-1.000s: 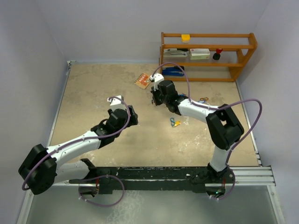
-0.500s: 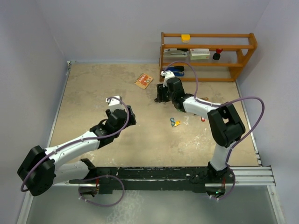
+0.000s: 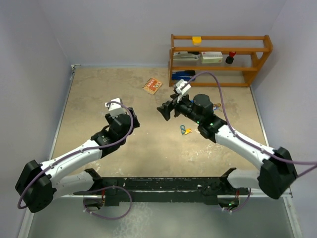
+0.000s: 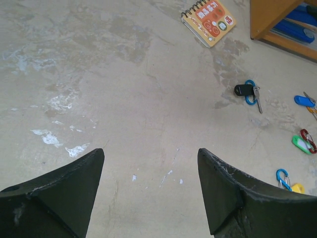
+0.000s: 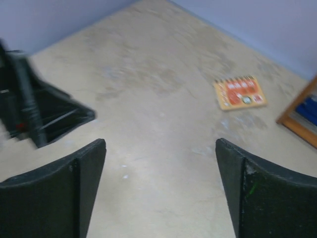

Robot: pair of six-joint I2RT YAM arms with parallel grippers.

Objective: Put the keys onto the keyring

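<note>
Beige mottled tabletop (image 3: 99, 94), seen from above. Left of centre, the left tool (image 3: 124, 116) hovers with its jaws spread wide, gripping nothing; its wrist view shows only bare surface between the fingers (image 4: 59, 198). Upper centre: an orange spiral notebook (image 3: 152, 86). Centre: the right tool (image 3: 164, 111), jaws likewise wide apart and empty. Just right of it and lower, the keys (image 3: 185, 130) lie on the tabletop, apart from both tools. Upper right: a wooden shelf (image 3: 218, 59).
</note>
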